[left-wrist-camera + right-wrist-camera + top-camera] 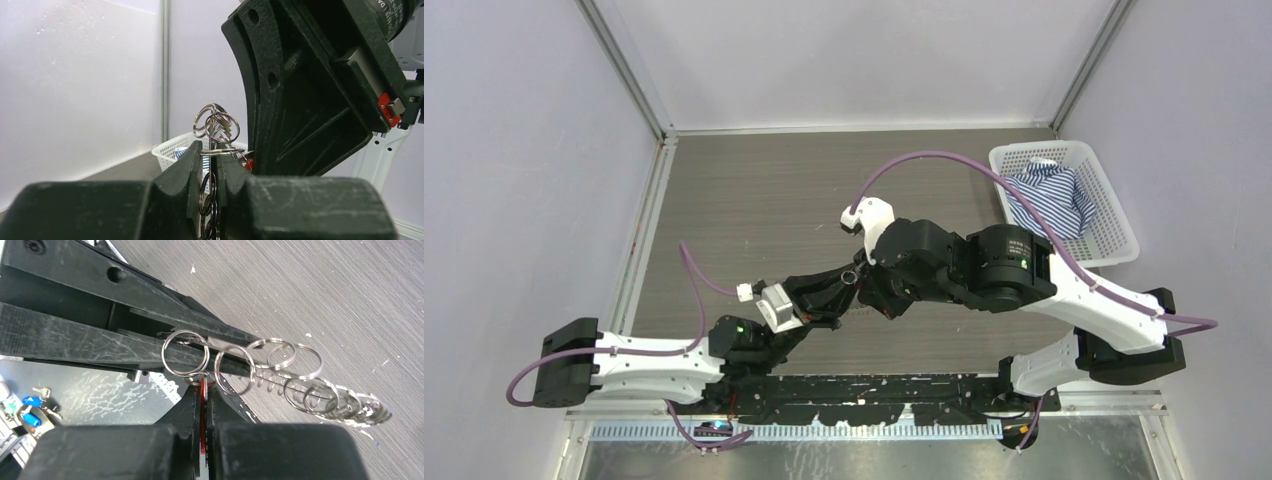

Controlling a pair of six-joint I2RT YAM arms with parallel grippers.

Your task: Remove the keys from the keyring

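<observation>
Both grippers meet above the middle of the table. The keyring (850, 275) hangs between them as a bunch of several small silvery rings (280, 375) strung on a thin wire ring. My left gripper (210, 150) is shut on the ring bunch (216, 125), which sticks up above its fingertips and hangs down between the fingers. My right gripper (202, 392) is shut on the red-headed key (202, 390), whose top is linked to a ring (185, 352). The red key shows as a red spot in the left wrist view (249, 164). I cannot make out any silvery key blades in the ring bunch.
A white plastic basket (1116, 222) holding a blue striped shirt (1049, 195) stands at the table's right rear; it also shows in the left wrist view (172, 150). Grey walls enclose the table on three sides. Small blue-tagged items (30, 405) lie below the near edge.
</observation>
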